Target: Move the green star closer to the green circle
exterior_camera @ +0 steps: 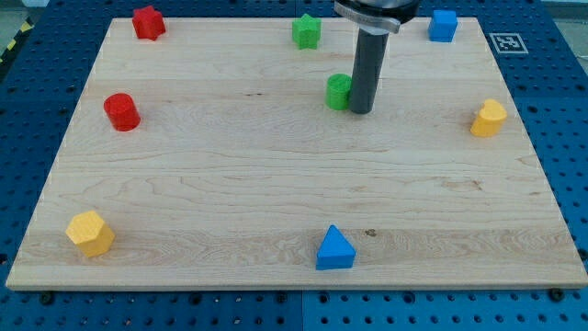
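The green star (pixel 306 31) sits near the view's top edge of the wooden board (pixel 230 202), a little left of the rod. The green circle (pixel 338 91) stands below it, partly hidden by the rod. My tip (pixel 360 111) rests on the board right against the green circle's right side, below and to the right of the green star.
A red star (pixel 148 22) is at the top left and a red cylinder (pixel 120 111) at the left. A blue cube (pixel 443 26) is at the top right. A yellow block (pixel 489 118) is at the right, a yellow hexagon (pixel 90 233) at the bottom left, a blue triangle (pixel 334 248) at the bottom.
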You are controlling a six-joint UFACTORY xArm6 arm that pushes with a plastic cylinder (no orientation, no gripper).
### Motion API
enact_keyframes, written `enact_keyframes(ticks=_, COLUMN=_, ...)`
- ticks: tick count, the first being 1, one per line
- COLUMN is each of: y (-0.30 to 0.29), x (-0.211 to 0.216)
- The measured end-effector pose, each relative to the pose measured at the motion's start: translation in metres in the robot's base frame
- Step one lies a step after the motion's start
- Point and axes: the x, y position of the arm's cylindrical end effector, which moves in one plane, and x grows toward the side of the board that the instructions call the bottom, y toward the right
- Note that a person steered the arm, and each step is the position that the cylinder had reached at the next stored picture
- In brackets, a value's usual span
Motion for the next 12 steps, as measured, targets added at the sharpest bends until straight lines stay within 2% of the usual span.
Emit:
enact_keyframes(ticks=1, y=0.031, x=-0.004)
enact_keyframes(ticks=3, y=0.031, x=-0.069)
enact_keyframes(ticks=5, y=0.027, x=-0.084)
enact_keyframes(ticks=7, y=0.005, x=-0.166)
enact_keyframes(ticks=8, y=-0.029, x=-0.192)
enact_keyframes(ticks=12, y=-0.095, x=-0.193)
